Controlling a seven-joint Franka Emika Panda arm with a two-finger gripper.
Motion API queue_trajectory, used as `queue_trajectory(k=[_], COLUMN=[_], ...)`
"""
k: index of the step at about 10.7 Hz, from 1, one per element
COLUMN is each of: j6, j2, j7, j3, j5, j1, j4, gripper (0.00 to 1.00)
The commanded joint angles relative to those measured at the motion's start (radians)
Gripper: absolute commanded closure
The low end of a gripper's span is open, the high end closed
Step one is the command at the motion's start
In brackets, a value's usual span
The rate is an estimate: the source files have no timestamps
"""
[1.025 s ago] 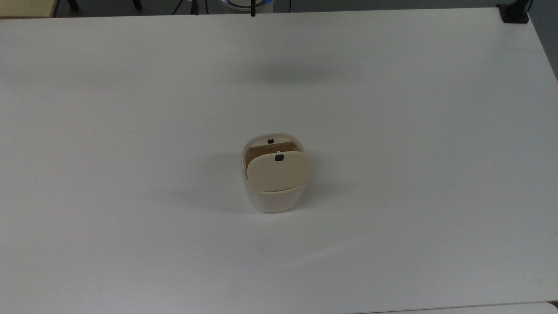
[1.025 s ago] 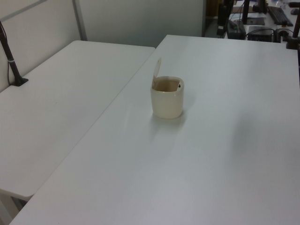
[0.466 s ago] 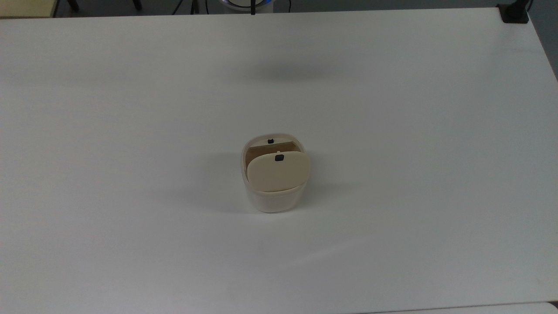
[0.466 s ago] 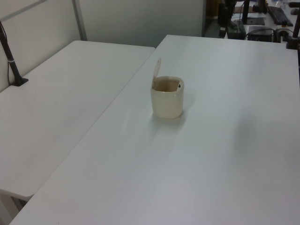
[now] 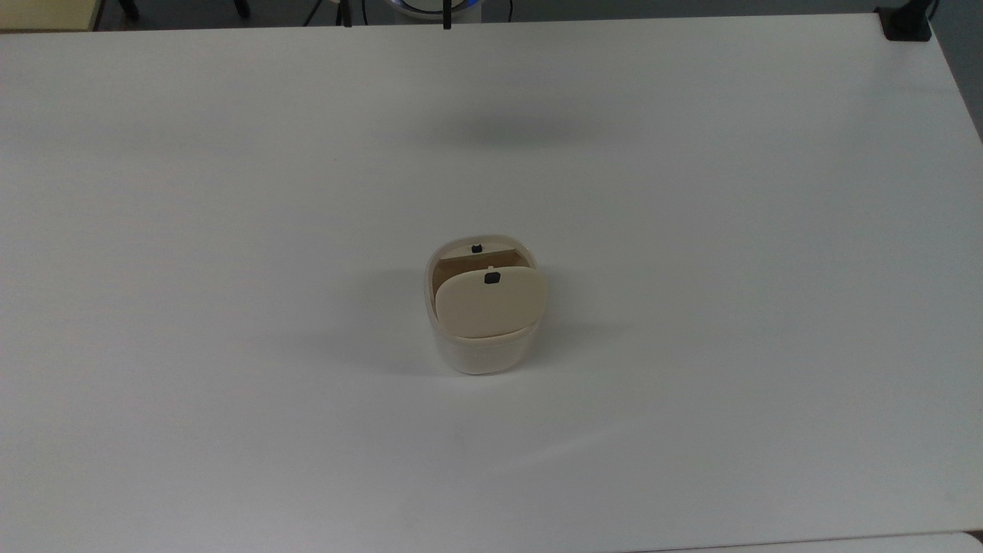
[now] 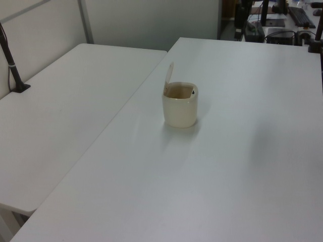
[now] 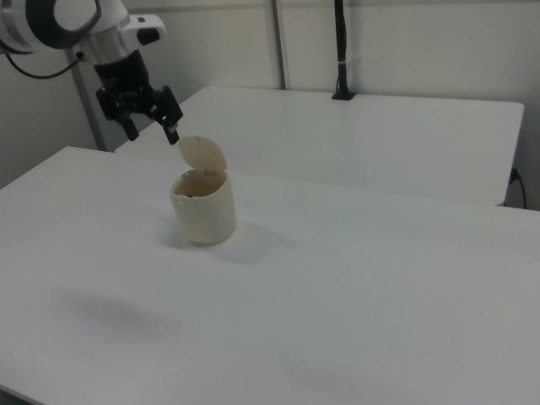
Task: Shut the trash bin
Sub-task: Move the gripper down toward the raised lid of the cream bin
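The trash bin [image 5: 481, 355] is a small cream-beige tub standing near the middle of the white table [image 5: 230, 192]. Its flat lid [image 5: 491, 303] is hinged up, with a small black latch near its edge and the brownish inside showing behind it. In the left view the trash bin [image 6: 180, 112] has its lid [image 6: 169, 76] nearly upright at the left rim. In the right view the trash bin [image 7: 204, 218] stands with the lid [image 7: 202, 154] raised. My gripper [image 7: 153, 132] hangs open above and to the right view's left of the lid, holding nothing.
A second white table [image 6: 60, 116] adjoins at the left view's left, with a black clamped post [image 6: 12, 63] on its far edge. Another black post [image 7: 340, 51] rises behind in the right view. A black clamp [image 5: 906, 23] sits at the top view's upper right corner.
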Motion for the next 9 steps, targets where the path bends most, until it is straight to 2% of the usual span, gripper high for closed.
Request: queue_trajectory(k=[1,3,4,5,7,8,9], j6=[0.112,0.291,0.358,0.395,0.479,0.524,0.563], j2=[0.043,0.109,0.144,0.187,0.289,0.334,0.371], j7=[0.08,0.296,0.378,0.438,0.58,0.666,0.745], j3=[0.004,0.004,0.004,0.004,-0.002,-0.011,-0.016], j5=[0.021,-0.01,-0.048,-0.074,-0.081,-0.088,-0.113], j1=[0.007,0.044,0.053,0.066,0.095,0.113,0.127], j4=[0.063,0.08,0.087,0.113,0.207,0.239,0.256], gripper=[0.06,0.07,0.06,0.06,0.06,0.1,0.3])
